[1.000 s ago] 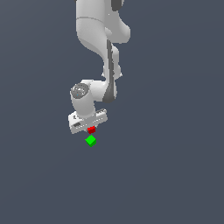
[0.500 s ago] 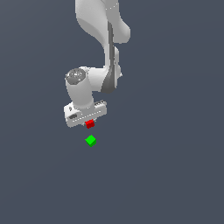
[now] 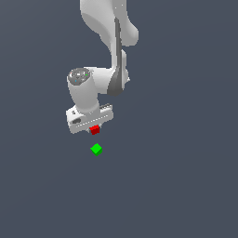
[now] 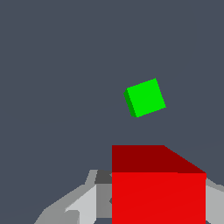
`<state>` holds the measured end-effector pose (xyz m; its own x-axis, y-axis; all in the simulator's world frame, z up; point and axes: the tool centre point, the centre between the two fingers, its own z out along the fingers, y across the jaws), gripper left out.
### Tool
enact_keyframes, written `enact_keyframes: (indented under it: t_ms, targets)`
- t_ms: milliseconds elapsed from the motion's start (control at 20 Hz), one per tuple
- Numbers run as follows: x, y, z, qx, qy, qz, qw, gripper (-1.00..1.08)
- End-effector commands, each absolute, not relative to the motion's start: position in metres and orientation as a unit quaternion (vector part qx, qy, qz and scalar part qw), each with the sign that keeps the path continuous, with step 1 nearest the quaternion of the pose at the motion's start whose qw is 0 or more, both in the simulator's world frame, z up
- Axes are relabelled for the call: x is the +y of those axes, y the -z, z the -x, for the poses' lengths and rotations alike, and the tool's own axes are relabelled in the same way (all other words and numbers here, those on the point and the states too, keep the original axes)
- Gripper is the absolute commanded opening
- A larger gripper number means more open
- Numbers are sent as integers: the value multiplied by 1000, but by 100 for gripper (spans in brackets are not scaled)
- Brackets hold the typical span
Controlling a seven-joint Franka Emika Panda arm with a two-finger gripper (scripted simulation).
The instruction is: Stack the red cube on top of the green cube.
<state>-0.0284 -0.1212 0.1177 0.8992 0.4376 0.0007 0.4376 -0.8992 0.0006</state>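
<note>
**Red cube gripped, clear of green cube**

Between the fingers of the gripper (image 3: 94,130): the red cube (image 3: 95,129), pinched, projecting just below the white hand body in the exterior view. Fills the lower part of the wrist view as a large red block (image 4: 158,192), flanked by grey fingers (image 4: 72,205) on both sides. Pads pressed against opposite faces, as far as visible; contact line itself hidden behind the cube.

Below the held cube in the exterior view: the green cube (image 3: 96,149), apart from it, not touching. Seen corner-on there, diamond-shaped outline. Resting on the plain dark grey-blue floor (image 3: 186,186). In the wrist view: green cube (image 4: 145,97) visible beyond the red one, rotated relative to it, edges not parallel. Clear strip of floor showing between the two cubes in both views.

Height of the red cube above the floor: cannot tell from these renders, no shadow or contact cue.

Above the gripper: wrist joint with round grey cap (image 3: 79,76), then the white arm (image 3: 109,28) rising out of the exterior view's top edge. Hand body tilted slightly, lower toward the exterior view's left.

Stack not yet made; red cube not on green cube.
</note>
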Motion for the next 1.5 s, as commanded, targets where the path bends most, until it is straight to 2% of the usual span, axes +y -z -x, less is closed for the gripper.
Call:
enact_keyframes:
  t_ms: [0,800,1250,1300,1450]
  targets:
    - [-121,-116,26,225,0,-974,0,-100]
    - [-116,-72,-26,225,0,-974,0,-100]
    - [-115,-63,-38,224,0,-974,0,-100]
    - [-115,-63,-38,224,0,-974,0,100]
    - [-115,-63,-38,224,0,-974,0,100]
